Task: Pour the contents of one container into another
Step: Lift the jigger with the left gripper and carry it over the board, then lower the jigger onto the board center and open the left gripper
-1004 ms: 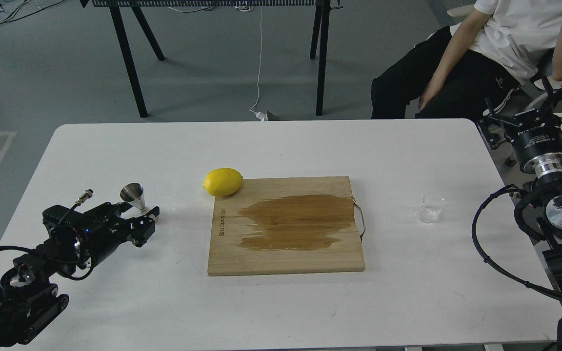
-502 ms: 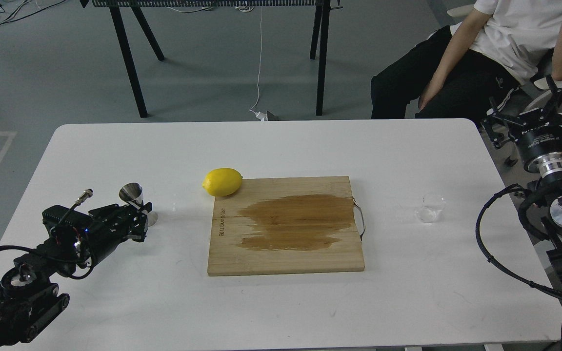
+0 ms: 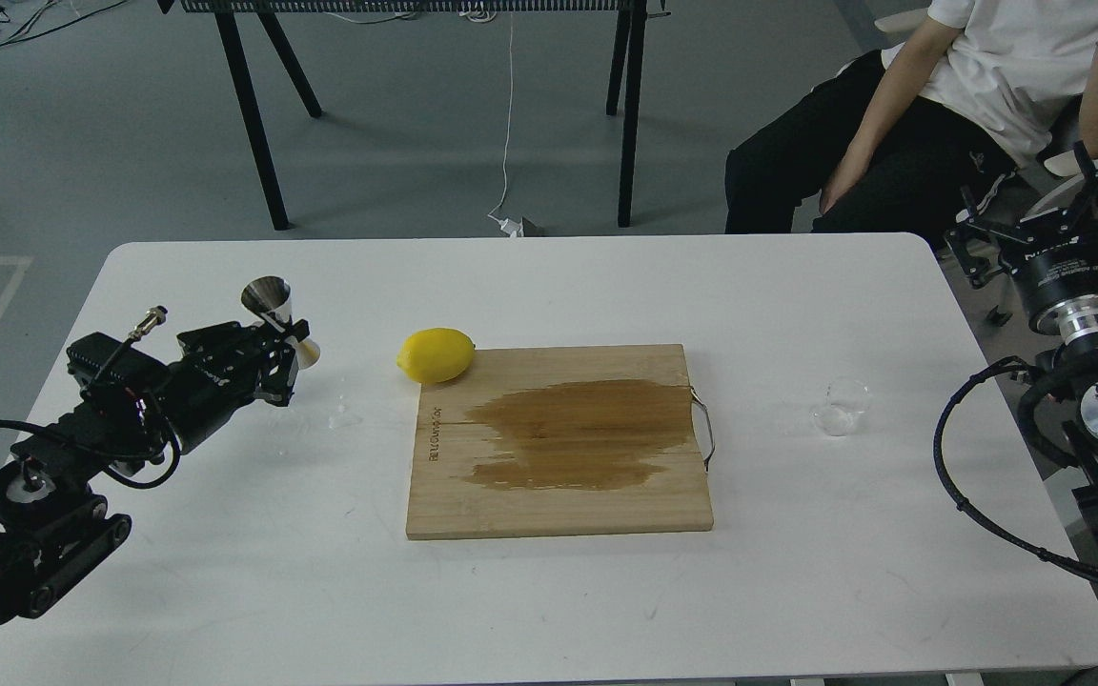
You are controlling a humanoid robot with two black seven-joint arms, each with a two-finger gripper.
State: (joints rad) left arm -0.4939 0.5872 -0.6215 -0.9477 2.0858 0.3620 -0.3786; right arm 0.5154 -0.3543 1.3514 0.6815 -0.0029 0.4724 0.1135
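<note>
The steel jigger (image 3: 274, 310) is off the table at the left, tilted, its wide mouth up and to the left. My left gripper (image 3: 280, 351) is shut on its narrow waist. The tiny clear glass cup (image 3: 840, 408) stands by itself on the white table (image 3: 549, 286), right of the cutting board. My right gripper (image 3: 1047, 214) hangs open past the table's right edge, well above and to the right of the cup, with nothing between its fingers.
A wooden cutting board (image 3: 559, 505) with a large wet stain lies in the middle. A lemon (image 3: 435, 355) rests at its far left corner. A small wet spot (image 3: 344, 417) marks the table near the jigger. A seated person (image 3: 949, 105) is behind the right corner.
My left gripper closed on the jigger and lifted it up and slightly away from the table. The right gripper drifted a little up and to the right.
</note>
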